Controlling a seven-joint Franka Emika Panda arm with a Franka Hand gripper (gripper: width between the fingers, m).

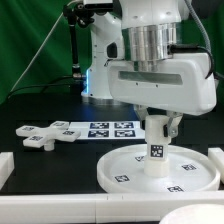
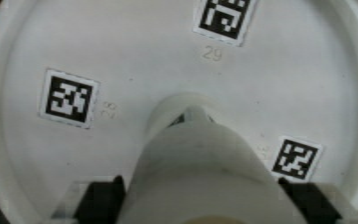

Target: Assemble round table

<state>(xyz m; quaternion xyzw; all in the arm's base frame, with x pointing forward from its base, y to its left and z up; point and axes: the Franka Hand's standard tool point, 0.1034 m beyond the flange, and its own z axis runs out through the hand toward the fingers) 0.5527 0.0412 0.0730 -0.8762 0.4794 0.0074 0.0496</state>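
As the pincer clamps the leg by its upper end, jaws pressed on opposite sides, the leg stands upright at the centre of the disc. Being rigid, light, smooth plastic, the leg could probably slip or tilt, so a hold high on its round wall suits it. Beyond the disc's rim, the foot lies beside the marker board.

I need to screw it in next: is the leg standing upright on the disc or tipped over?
Upright: the leg stands vertical on the round disc, its top held in the hand.
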